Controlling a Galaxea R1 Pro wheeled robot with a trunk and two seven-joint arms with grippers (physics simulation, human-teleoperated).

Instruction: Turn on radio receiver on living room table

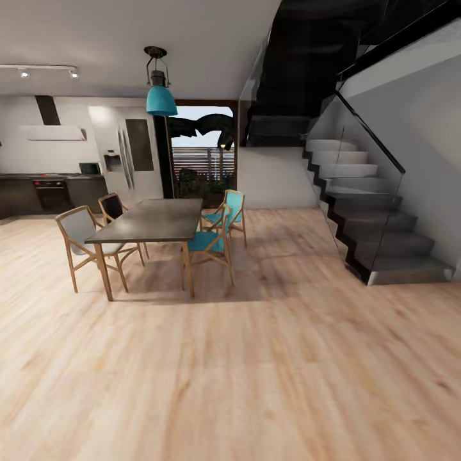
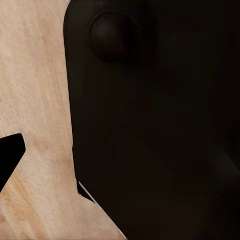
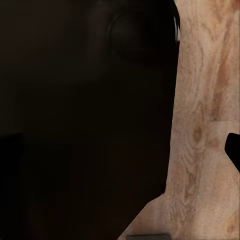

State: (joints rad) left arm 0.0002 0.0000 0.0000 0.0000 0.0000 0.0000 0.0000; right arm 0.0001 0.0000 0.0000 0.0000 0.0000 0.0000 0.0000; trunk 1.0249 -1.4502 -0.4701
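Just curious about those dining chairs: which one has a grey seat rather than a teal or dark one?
The front left chair, nearest the camera on the dining table's left. Both chairs on the right are teal; the one behind it is dark.

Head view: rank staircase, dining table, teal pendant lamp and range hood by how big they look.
1. staircase
2. dining table
3. range hood and teal pendant lamp: look alike, and the hood stands farther away, so unranked.

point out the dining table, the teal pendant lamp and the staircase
dining table [image 1: 155,219], head view, middle of its dark top
teal pendant lamp [image 1: 161,101], head view, on its teal shade
staircase [image 1: 374,224], head view, on a grey middle step
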